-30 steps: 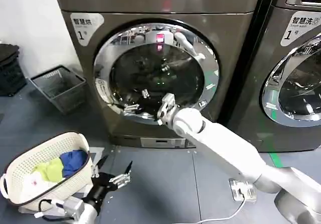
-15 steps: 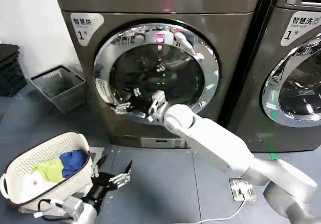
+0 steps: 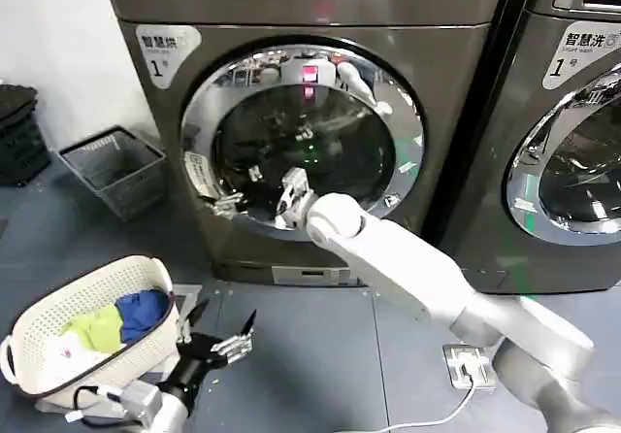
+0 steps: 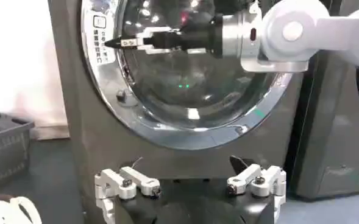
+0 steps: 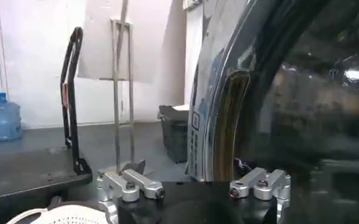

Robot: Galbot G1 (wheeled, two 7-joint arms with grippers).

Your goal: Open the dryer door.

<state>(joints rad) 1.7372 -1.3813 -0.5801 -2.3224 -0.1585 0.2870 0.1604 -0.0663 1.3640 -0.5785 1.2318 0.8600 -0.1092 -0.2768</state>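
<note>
Right gripper point(image 3: 287, 196), having swept leftward across the dryer door point(image 3: 303, 142) toward its left chrome rim, fingers parted and empty; door shut, latch side nearly reached.

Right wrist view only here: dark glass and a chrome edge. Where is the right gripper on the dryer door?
Observer: In the head view, the right gripper is in front of the lower left of the dryer door, by its chrome rim.
Operator: Touching the rim?
Observer: In the left wrist view its tip reaches the rim's left side, beside a white label. I cannot tell if they touch.
Operator: Left arm?
Observer: The left gripper hangs open, low beside the laundry basket.
</note>
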